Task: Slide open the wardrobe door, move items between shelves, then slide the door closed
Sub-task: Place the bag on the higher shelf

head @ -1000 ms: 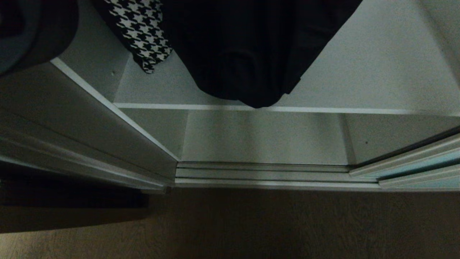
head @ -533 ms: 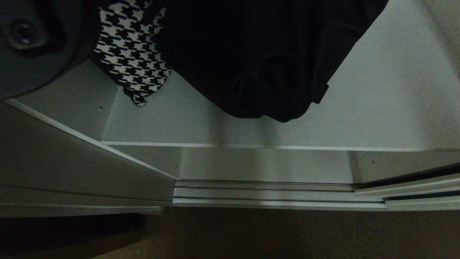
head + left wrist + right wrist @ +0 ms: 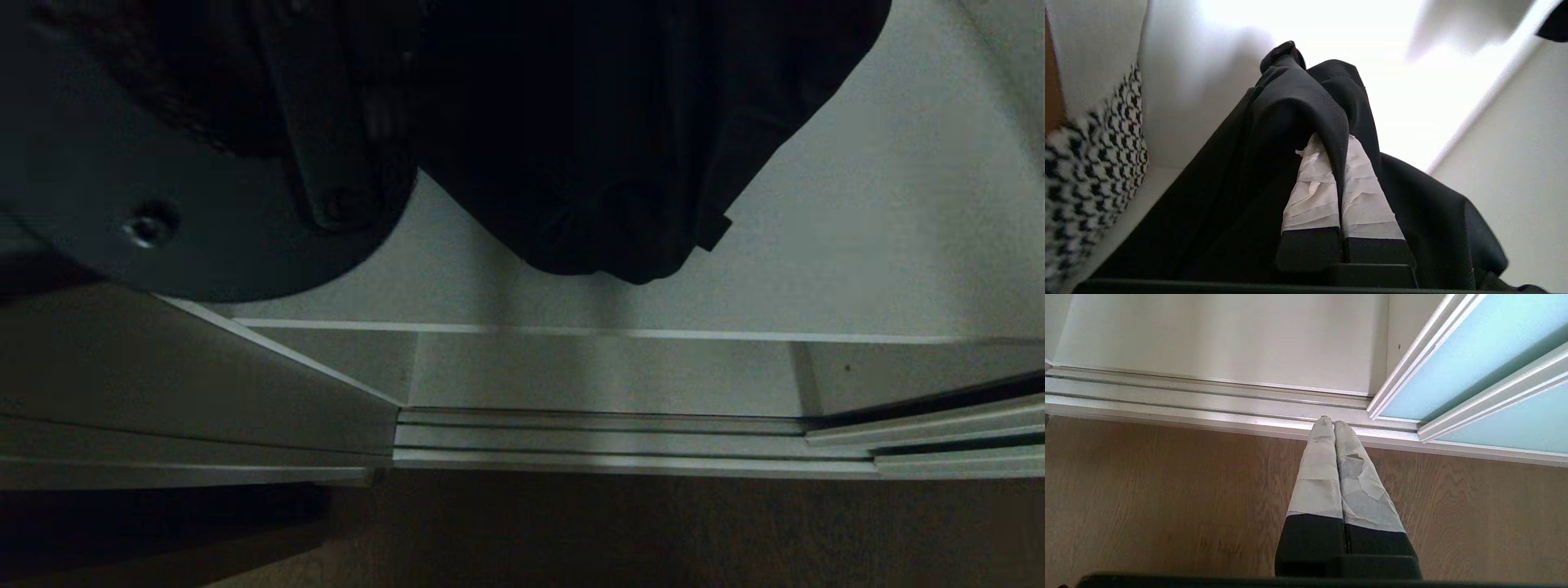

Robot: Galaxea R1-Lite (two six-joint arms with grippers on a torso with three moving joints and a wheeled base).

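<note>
The left gripper [image 3: 1340,151] pinches a fold of the black garment [image 3: 620,147], which hangs over the pale shelf [image 3: 857,269]. The right gripper [image 3: 1333,424], fingers pressed together and empty, hangs above the wood-grain floor [image 3: 1147,498] beside the sliding door [image 3: 1457,371].

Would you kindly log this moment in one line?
left hand: shut on black garment | right hand: shut, parked | sliding wardrobe door: open

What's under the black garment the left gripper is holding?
Under the black garment, clamped by the left gripper, lies bare pale shelf, with its shadow below the hem. A houndstooth cloth lies beside it. Whatever lies under the garment's bulk is covered.
</note>
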